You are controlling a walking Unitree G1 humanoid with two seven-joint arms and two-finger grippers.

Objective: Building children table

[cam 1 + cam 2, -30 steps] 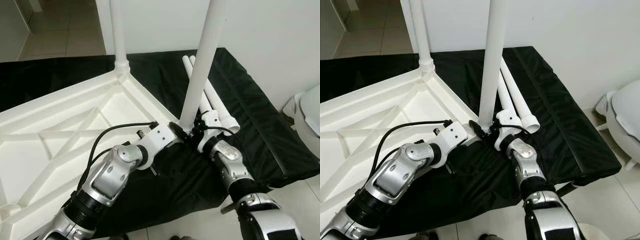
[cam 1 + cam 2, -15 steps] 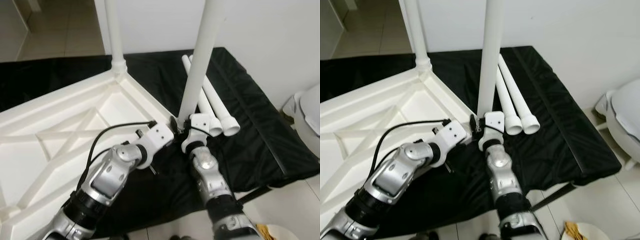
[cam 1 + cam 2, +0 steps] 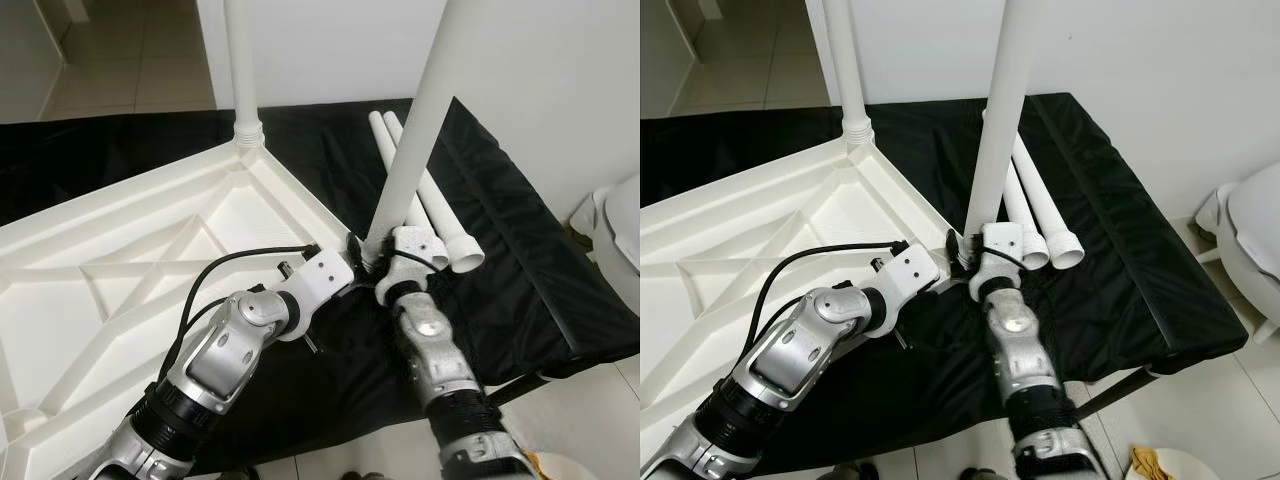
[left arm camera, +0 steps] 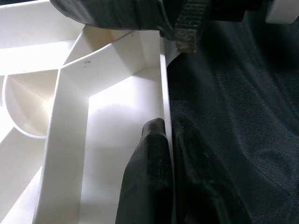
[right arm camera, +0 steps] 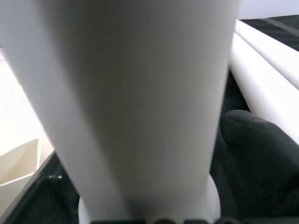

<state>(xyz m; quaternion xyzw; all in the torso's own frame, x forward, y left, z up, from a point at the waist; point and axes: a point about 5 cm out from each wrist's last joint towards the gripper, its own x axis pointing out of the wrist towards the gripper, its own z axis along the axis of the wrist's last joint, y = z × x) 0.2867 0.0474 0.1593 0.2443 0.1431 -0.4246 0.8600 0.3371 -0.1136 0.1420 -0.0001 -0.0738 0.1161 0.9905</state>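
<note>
A white plastic table top (image 3: 120, 250) lies upside down on a black cloth. One white leg (image 3: 242, 70) stands upright in its far corner. My left gripper (image 3: 348, 256) is shut on the table's rim near the right corner; in the left wrist view its black fingers (image 4: 149, 158) pinch the thin rim wall (image 4: 164, 84) from both sides. My right gripper (image 3: 378, 256) is shut on the base of a second white leg (image 3: 415, 130), which leans to the right at that corner. This leg (image 5: 140, 107) looms close in the right wrist view. Two loose legs (image 3: 442, 222) lie on the cloth beyond.
The black cloth (image 3: 540, 260) covers a low platform that ends at the right and front, with tiled floor below. A white rounded object (image 3: 615, 225) stands at the right edge. A white wall (image 3: 540, 70) is close behind, and a doorway opens at the back left.
My right forearm has swung in from the right to come up from below the corner. The held leg, first leaning slightly right, now leans more. My left gripper stays on the rim.
</note>
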